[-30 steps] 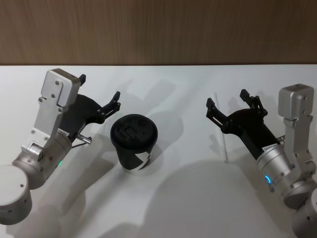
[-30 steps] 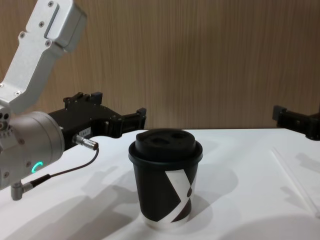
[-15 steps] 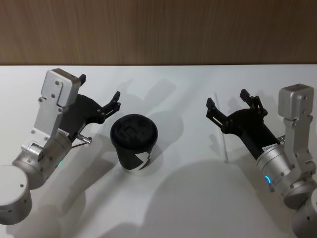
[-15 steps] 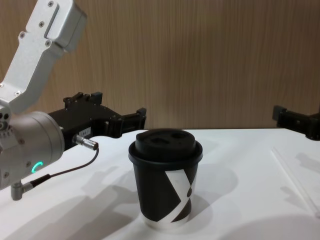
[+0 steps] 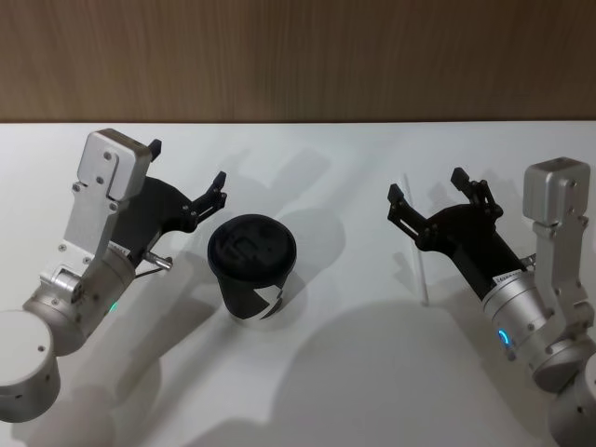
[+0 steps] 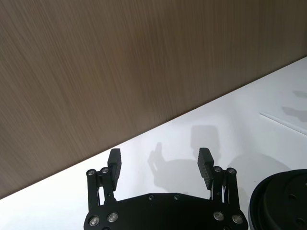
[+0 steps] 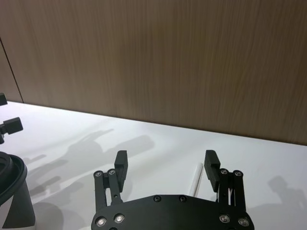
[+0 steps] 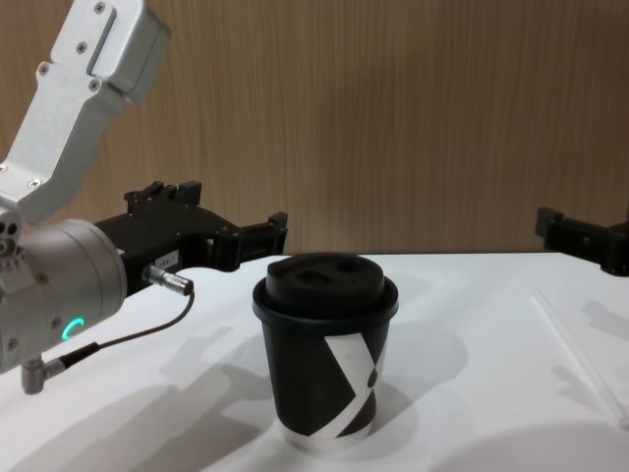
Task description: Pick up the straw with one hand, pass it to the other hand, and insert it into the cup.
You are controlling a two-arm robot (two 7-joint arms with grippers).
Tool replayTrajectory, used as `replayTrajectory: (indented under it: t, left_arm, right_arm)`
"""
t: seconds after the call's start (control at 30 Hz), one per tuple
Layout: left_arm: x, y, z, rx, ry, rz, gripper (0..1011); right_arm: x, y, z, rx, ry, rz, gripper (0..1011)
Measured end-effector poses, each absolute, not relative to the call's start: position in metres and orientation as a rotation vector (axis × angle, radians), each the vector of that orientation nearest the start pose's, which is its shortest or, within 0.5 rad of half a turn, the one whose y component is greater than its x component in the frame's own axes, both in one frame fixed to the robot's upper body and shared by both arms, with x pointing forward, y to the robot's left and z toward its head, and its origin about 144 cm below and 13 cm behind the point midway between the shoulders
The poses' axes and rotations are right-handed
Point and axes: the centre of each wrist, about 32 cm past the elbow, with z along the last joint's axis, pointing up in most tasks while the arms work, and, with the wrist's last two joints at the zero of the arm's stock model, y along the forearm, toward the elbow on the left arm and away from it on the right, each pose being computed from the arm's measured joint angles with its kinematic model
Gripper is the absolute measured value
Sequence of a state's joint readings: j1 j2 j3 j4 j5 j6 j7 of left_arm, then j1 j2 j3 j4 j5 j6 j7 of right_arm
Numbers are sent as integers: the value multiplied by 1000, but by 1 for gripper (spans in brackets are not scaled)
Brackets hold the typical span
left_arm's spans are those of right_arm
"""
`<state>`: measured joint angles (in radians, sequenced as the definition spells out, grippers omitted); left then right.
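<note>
nothing is done yet: the straw [image 5: 424, 279] lies flat on the table [image 5: 354, 372] beneath the wide-open right gripper [image 5: 426, 184], the left gripper [image 5: 187, 163] hovers wide open beside the lidded cup [image 5: 251, 265], and pickup, handover and insertion are all left to do.

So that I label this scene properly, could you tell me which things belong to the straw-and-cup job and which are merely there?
Belonging to the job:
- straw, lying on the table
- cup, lid on
- left gripper, open, beside the cup
- right gripper, open, by the straw

Merely there:
- white table
- wooden wall
</note>
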<state>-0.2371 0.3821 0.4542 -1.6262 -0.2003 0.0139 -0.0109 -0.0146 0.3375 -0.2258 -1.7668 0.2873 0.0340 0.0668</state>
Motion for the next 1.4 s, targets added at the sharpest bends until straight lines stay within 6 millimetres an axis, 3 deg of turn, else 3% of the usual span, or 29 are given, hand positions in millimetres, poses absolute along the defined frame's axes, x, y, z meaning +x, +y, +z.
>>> replayTrajectory:
  t: [1.4]
  left_arm:
    - [492,198,1204,61,-268,1124,1003]
  right_arm:
    - [443,-237,1189,26,-75,-1230,1001]
